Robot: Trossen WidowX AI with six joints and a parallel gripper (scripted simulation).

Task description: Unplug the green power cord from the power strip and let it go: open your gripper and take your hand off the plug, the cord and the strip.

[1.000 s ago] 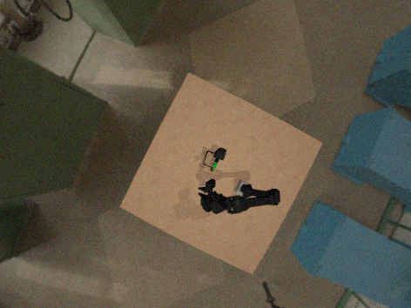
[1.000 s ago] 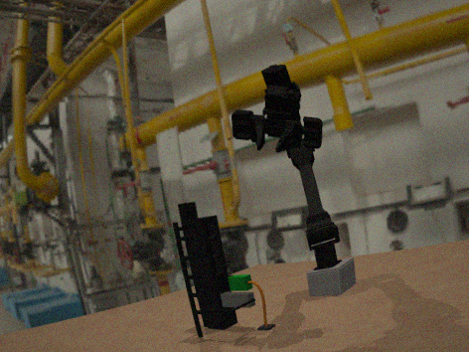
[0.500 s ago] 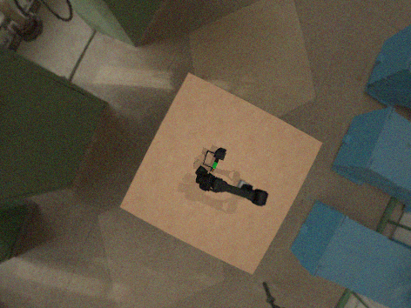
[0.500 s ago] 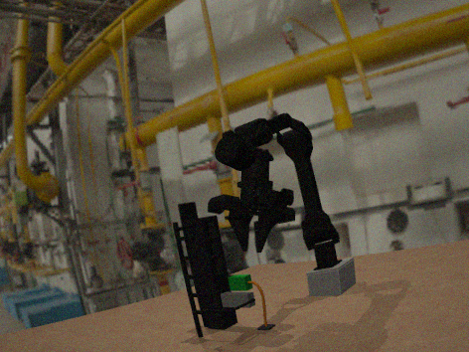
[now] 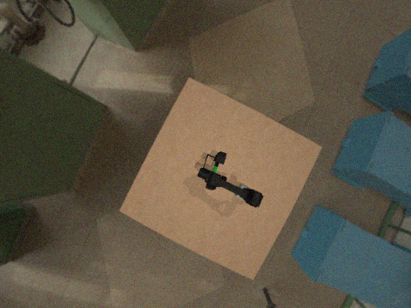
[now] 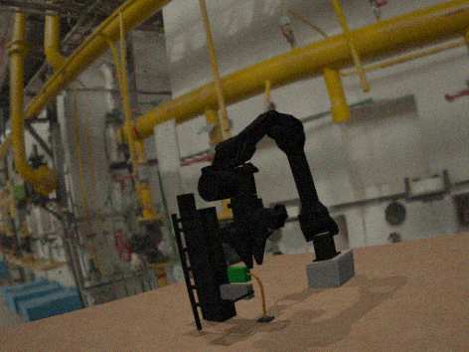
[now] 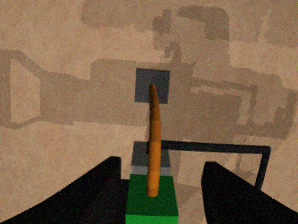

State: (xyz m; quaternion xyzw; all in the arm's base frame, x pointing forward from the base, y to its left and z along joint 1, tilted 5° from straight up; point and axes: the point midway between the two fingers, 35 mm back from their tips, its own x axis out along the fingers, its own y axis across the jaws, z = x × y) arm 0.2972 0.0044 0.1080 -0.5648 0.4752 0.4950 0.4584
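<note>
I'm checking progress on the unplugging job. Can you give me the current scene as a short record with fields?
plug: green plug, apparently seated at the black power strip
cord: orange cord curving from the plug down to a small dark end block on the tabletop
gripper: gripper open, one finger either side of the plug, not clamped
arm: bent over from its grey base, reaching down at the plug
stage: plug not yet gripped
</note>
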